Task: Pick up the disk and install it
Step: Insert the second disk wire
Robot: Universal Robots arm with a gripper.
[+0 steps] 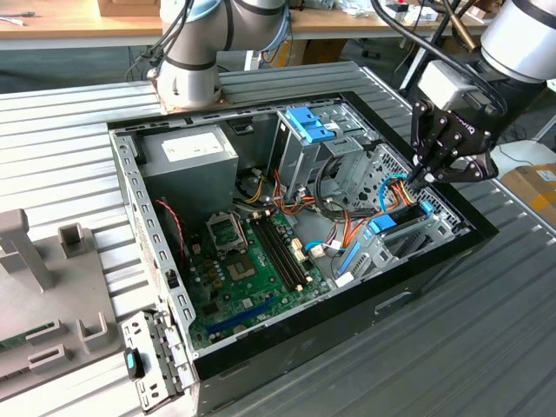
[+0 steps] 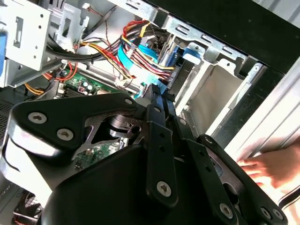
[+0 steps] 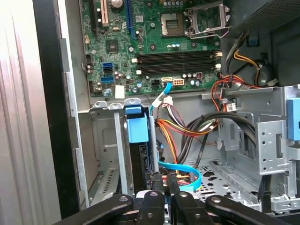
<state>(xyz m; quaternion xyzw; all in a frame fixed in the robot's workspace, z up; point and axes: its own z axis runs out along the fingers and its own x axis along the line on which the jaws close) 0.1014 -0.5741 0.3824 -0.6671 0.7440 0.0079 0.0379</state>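
Note:
The disk (image 1: 399, 218), dark with bright blue side rails, stands on edge in the drive bay at the exterior view's right end of the open computer case (image 1: 130, 200). In the first wrist view its blue tab (image 3: 137, 127) tops the dark body in the bay slot. My gripper (image 1: 423, 181) hangs over the bay's far end with its fingers pressed together. Its tips (image 3: 165, 182) are right beside the disk's end, and I cannot tell whether they touch it. In the second wrist view the gripper (image 2: 155, 93) points down among blue and orange cables.
Bundled cables (image 1: 347, 228) run beside the bay. The motherboard (image 1: 252, 261), a grey power supply (image 1: 187, 152) and a light-blue latch plate (image 1: 308, 126) fill the case. A grey fixture (image 1: 43, 287) stands at the exterior view's left. A person's hand (image 2: 267, 166) rests outside the case wall.

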